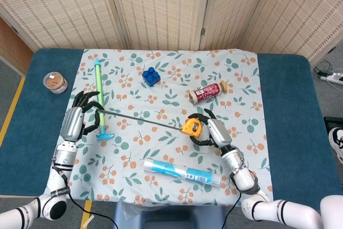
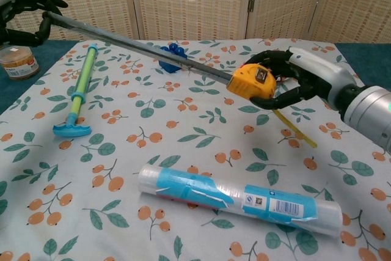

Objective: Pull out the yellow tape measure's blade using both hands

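The yellow tape measure point(image 1: 190, 127) point(image 2: 253, 82) hangs above the floral cloth, gripped by my right hand point(image 1: 213, 132) point(image 2: 299, 77). Its grey blade point(image 1: 142, 118) point(image 2: 140, 45) runs out in a long straight line to the left. My left hand point(image 1: 80, 116) point(image 2: 23, 16) pinches the blade's far end, near the cloth's left edge. A thin yellow strap point(image 2: 293, 128) dangles from the case toward the cloth.
A green and blue plunger stick point(image 1: 99, 97) point(image 2: 78, 93) lies under the blade's left part. A blue toy block point(image 1: 150, 75), a red bottle point(image 1: 207, 93), a clear wrapped tube point(image 1: 174, 171) point(image 2: 238, 197) and a small jar point(image 1: 56, 82) point(image 2: 18, 62) lie around.
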`<state>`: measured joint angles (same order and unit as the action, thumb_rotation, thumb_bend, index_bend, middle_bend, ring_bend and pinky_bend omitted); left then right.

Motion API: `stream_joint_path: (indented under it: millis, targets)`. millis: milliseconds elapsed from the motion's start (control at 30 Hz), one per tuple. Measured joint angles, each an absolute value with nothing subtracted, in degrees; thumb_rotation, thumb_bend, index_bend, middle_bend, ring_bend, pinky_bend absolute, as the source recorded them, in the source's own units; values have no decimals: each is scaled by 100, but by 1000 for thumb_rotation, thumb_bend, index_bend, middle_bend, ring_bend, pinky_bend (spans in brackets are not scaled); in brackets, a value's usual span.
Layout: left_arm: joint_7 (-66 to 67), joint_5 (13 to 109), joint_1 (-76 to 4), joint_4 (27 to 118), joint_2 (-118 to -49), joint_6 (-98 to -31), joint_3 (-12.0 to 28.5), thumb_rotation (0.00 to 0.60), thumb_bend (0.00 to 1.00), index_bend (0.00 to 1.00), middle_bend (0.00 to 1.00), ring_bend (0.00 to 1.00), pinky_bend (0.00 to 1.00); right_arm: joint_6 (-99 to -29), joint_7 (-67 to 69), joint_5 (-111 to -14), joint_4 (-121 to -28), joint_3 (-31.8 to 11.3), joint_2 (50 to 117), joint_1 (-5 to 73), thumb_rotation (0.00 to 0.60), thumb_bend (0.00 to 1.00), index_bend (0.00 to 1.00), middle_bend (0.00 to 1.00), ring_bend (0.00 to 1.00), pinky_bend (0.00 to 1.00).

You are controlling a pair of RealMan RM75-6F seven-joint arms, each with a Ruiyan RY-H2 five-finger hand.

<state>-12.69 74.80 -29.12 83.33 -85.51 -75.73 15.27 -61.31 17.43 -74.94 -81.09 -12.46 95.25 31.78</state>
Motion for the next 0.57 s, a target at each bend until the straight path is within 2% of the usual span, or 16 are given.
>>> stream_joint_path:
  millis: [567]
  targets:
    - [-2529, 7325, -2752, 7181, -8346, -7180, 1633, 600, 709, 492, 221, 163, 0, -6469, 2376, -7773, -8053, -752, 8625, 2483, 600, 362, 524, 497, 352, 39]
